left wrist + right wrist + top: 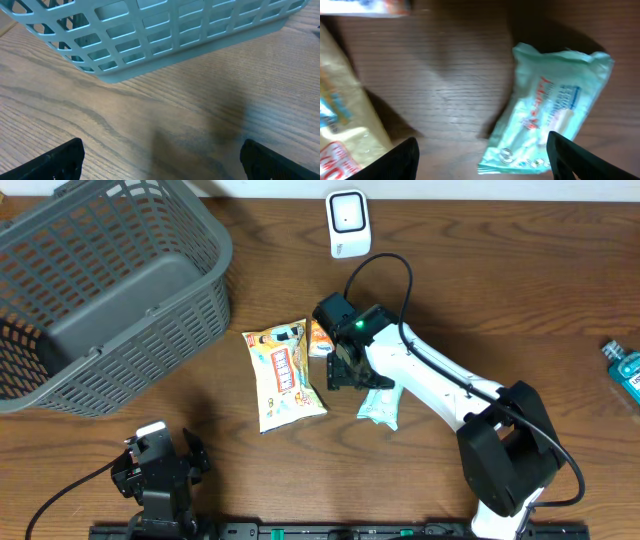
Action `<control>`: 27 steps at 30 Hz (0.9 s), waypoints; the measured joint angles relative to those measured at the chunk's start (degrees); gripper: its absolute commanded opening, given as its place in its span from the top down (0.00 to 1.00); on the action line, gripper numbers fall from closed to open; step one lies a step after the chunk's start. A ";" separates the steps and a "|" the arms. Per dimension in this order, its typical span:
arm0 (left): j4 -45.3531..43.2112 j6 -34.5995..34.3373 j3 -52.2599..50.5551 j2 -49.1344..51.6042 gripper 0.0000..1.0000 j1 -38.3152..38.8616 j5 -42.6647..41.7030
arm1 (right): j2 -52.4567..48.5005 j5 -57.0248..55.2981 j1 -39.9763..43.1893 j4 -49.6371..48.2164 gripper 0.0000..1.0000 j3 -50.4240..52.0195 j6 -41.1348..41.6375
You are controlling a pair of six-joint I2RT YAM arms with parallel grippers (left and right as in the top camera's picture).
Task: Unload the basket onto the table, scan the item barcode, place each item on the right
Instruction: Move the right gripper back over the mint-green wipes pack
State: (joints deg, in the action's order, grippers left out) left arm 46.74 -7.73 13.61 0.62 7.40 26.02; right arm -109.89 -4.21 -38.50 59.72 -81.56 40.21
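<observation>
Three packets lie mid-table: a yellow snack bag (285, 375), a small orange packet (320, 338) and a mint-green packet (380, 408). The white barcode scanner (347, 222) stands at the table's far edge. My right gripper (345, 370) hangs low between the yellow bag and the mint packet. In the right wrist view the right gripper (482, 141) is open, and the mint packet (555, 110) lies mostly between its fingers, close to the right one, with nothing gripped. The yellow bag (340, 125) is just outside the left finger. My left gripper (161, 145) is open over bare wood.
A large grey plastic basket (150, 330) fills the far left; its wall (165, 35) stands just ahead of the left gripper (165, 442). A blue bottle (625, 368) lies at the right edge. The orange packet (370, 6) shows at the top of the right wrist view.
</observation>
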 measured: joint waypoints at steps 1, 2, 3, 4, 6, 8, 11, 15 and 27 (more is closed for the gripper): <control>0.00 0.02 0.00 0.00 0.00 0.00 0.00 | 0.00 -0.63 0.00 0.39 0.23 0.00 0.52; 0.00 0.00 0.00 0.00 0.00 -0.02 0.00 | 0.00 -1.42 0.00 0.76 0.23 0.00 1.09; 0.00 0.00 0.00 0.00 0.00 -0.02 -0.02 | 0.00 -2.12 0.00 0.87 0.23 0.00 1.51; 0.00 0.02 0.00 0.00 0.00 -0.02 0.00 | 0.00 -2.69 0.00 0.83 0.24 0.00 1.79; 0.00 0.02 0.00 0.00 0.00 0.00 0.00 | -0.02 -3.93 -0.07 0.90 0.24 0.00 2.45; 0.00 0.00 0.00 0.00 0.00 -0.02 0.00 | -0.33 -5.57 -0.46 1.22 0.24 0.00 3.26; -0.02 0.02 0.00 0.00 0.00 -0.02 0.00 | -2.21 -7.10 -1.31 1.66 0.34 0.00 4.26; 0.00 0.00 0.00 0.00 0.00 0.00 0.00 | -7.23 -7.98 -1.81 2.51 0.56 0.09 6.43; 0.00 0.02 0.00 0.00 0.00 -0.02 0.00 | -10.25 -12.35 -1.81 6.27 0.99 -0.20 13.27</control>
State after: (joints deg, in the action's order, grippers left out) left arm 46.74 -7.70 13.61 0.62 7.38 26.02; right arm -120.14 -16.56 -40.32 66.00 -81.76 53.47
